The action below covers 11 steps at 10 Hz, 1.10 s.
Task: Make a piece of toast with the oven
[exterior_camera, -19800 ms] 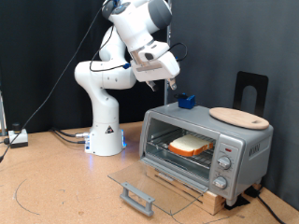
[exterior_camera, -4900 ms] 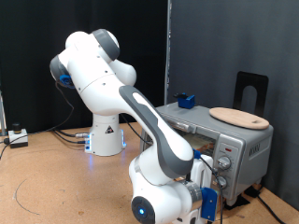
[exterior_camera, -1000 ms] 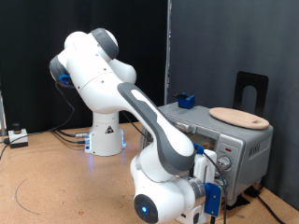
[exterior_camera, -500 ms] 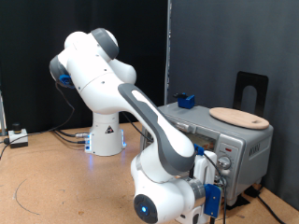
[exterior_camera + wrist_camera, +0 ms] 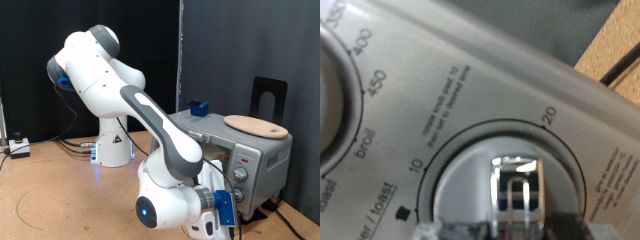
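Chrome knob on the oven.

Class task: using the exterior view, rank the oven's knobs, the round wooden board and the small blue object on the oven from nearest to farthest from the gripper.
1. Oven knobs: on the oven's front panel, right beside the gripper.
2. Round wooden board: on the oven top, toward the view's right.
3. Small blue object: at the oven top's back edge, highest in view.

Boxy silver-grey oven at the exterior view's right, front largely hidden behind the arm. Knobs down the right side, just visible. Close up: chrome timer knob ringed by 10 and 20 marks, with broil and toast labels beside. Toast not visible.
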Motion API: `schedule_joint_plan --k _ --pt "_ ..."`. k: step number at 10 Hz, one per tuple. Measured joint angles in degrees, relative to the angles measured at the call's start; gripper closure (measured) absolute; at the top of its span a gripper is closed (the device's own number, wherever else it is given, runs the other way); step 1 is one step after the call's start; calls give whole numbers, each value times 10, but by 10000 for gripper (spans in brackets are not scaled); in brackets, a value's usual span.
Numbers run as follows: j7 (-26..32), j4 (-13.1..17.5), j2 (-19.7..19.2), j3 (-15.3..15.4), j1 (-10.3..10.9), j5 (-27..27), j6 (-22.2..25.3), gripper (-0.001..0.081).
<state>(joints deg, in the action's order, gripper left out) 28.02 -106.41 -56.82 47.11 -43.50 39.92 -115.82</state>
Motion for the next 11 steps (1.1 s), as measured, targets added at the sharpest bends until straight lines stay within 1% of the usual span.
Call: schedule_joint_plan --k 2,3,11 --pt "56 -10 -1 6 -9 11 -13 712" --pt "63 -12 -1 6 -10 15 -14 712" --pt "61 -13 -1 5 -10 20 -14 712"
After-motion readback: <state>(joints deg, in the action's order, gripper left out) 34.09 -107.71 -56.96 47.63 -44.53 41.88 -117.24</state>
